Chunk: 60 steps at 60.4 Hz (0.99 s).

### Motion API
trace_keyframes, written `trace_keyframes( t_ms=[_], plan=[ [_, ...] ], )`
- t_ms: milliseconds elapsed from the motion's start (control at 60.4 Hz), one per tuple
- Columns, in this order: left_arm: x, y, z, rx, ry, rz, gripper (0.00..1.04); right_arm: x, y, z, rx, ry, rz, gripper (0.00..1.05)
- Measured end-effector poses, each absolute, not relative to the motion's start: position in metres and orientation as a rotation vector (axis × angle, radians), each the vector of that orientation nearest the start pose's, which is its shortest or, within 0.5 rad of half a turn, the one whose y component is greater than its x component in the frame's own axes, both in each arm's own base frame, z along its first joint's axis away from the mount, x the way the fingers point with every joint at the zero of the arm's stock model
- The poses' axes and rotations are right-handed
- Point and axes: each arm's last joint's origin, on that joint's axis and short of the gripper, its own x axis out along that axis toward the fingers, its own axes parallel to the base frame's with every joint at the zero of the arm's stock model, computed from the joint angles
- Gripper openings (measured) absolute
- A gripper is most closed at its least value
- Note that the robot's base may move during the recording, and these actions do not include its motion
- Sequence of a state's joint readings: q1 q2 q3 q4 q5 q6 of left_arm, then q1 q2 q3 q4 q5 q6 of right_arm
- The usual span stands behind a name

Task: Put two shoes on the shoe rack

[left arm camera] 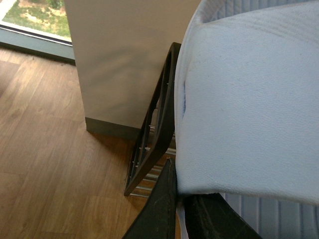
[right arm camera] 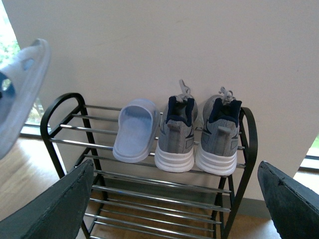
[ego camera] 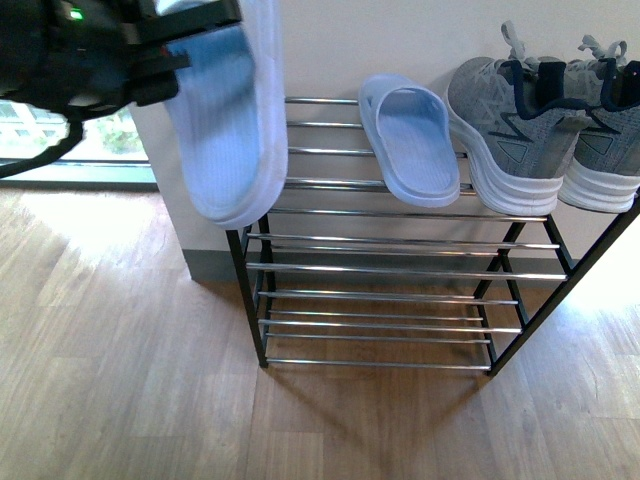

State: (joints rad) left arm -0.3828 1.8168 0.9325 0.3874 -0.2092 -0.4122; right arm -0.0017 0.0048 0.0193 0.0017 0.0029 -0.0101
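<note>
My left gripper (left arm camera: 179, 209) is clamped on a pale blue slide slipper (ego camera: 225, 120), held beside the black metal shoe rack (ego camera: 400, 270). My right gripper (right arm camera: 174, 199) stands apart (holding nothing). Both grey knit sneakers (right arm camera: 197, 137) sit side by side on the top tier, beside a second pale blue slipper (ego camera: 410, 140).

Pale blue slipper (ego camera: 410, 140) flat on silver bars, another slipper (ego camera: 225, 120) raised above wooden floor (ego camera: 120, 360).
</note>
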Motion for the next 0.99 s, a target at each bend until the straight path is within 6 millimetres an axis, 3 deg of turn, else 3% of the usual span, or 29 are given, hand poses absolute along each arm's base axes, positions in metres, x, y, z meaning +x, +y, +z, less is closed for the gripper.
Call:
trace_keyframes(
  t_ms=[199,314,563,761,993],
  plan=[
    [0.409,-0.164,0.140,-0.210,0.525,-0.058,0.02,0.097,0.000,0.170,-0.010,-0.016,-0.005,0.95],
    [0.434,-0.174,0.125,-0.179,0.549,-0.031,0.02,0.097,0.000,0.170,-0.010,-0.016,-0.005,0.95],
    [0.459,-0.188,0.097,-0.108,0.595,0.020,0.02,0.097,0.000,0.170,-0.010,-0.016,-0.005,0.95],
    [0.473,-0.194,0.088,-0.120,0.584,0.039,0.02,0.097,0.000,0.170,-0.010,-0.016,-0.004,0.95],
    [0.475,-0.199,0.080,-0.204,0.596,-0.034,0.38,0.097,0.000,0.170,-0.010,-0.016,-0.004,0.95]
  ],
)
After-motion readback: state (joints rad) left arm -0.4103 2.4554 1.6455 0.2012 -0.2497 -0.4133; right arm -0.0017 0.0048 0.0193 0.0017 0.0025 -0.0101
